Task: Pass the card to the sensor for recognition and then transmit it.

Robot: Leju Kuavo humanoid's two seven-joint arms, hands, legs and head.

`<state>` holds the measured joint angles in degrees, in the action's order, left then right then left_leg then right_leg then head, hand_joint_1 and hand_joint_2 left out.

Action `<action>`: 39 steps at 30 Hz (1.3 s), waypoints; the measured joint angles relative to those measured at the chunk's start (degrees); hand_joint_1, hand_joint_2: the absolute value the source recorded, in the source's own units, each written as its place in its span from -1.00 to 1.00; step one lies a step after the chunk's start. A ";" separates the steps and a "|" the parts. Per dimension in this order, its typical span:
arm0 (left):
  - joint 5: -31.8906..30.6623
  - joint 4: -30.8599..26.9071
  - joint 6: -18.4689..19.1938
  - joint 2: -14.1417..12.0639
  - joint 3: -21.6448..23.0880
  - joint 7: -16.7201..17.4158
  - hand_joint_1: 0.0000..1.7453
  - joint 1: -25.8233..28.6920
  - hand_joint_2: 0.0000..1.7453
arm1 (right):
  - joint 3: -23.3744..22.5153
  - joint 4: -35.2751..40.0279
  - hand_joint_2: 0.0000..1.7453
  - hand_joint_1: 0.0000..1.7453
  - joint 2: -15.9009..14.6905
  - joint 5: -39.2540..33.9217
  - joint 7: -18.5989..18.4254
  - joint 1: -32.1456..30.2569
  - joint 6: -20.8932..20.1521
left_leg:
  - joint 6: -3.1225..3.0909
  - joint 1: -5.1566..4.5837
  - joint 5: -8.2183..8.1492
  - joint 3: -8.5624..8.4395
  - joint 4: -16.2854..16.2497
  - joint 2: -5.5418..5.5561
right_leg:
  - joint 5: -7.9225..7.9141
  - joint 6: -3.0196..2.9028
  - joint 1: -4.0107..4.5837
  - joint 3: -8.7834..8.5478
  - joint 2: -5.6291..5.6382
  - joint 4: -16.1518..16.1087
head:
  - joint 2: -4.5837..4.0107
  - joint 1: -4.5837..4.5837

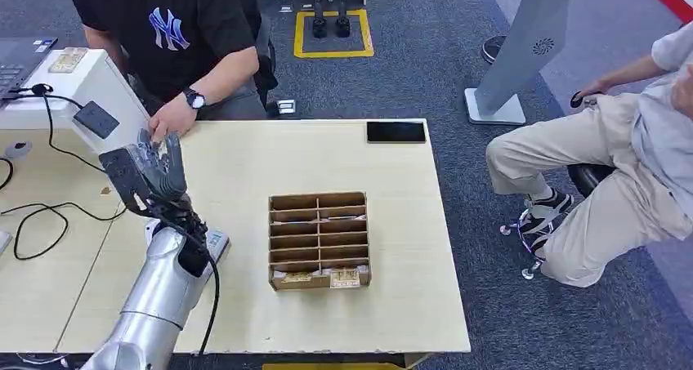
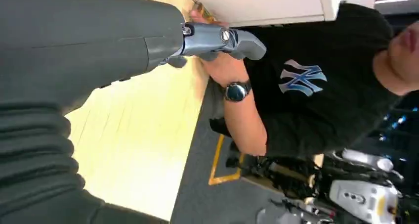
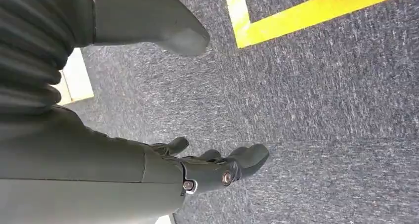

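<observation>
Left hand (image 1: 155, 174): raised beside sensor box (image 1: 86, 92), fingers spread, near person's hand (image 1: 170, 121); card not discernible.
Right hand (image 3: 207, 169): fingers loosely apart, empty, above carpet.
Shirt logo (image 1: 170, 27): "NY".
Desk (image 1: 245, 158): cardboard divider tray (image 1: 319, 241).

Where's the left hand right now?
In the head view the left hand is raised over the table's far left corner, right beside the hand of the person in the black shirt, with the white sensor box just beyond.
</observation>
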<state>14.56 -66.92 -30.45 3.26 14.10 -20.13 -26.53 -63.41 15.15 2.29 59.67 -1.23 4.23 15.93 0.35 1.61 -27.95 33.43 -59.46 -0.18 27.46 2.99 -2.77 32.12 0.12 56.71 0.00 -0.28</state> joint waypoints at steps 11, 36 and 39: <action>0.02 -5.93 0.53 -0.92 0.85 0.20 -1.00 2.87 -1.00 | 0.00 0.04 1.00 -1.00 -0.09 0.00 0.07 -0.27 0.00 | 0.00 0.00 0.01 0.00 0.00 0.00 | -0.01 0.00 0.00 0.00 0.00 0.00 | 0.00 0.00; -23.16 -32.94 12.11 -6.38 8.04 -19.82 -1.00 26.49 1.00 | -1.51 3.54 1.00 -1.00 -0.24 1.88 0.46 -2.74 -4.31 | -0.01 0.00 -0.14 0.05 0.01 -0.04 | 0.15 0.05 -0.01 0.07 0.00 -0.03 | 0.00 0.00; -29.69 -34.00 11.80 -8.77 11.52 -20.02 -1.00 27.14 1.00 | -2.06 3.98 1.00 -1.00 -0.24 3.39 0.48 -2.77 -4.52 | -0.01 0.00 -0.14 0.04 0.01 -0.04 | 0.15 0.05 -0.01 0.06 0.01 -0.03 | 0.00 0.00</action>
<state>-15.13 -100.91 -18.64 -5.51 25.62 -40.15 0.61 -65.46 19.12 2.05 63.06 -0.74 1.46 11.41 0.34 1.61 -28.09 33.47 -59.44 -0.22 27.61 3.04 -2.78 32.18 0.12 56.68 0.00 -0.28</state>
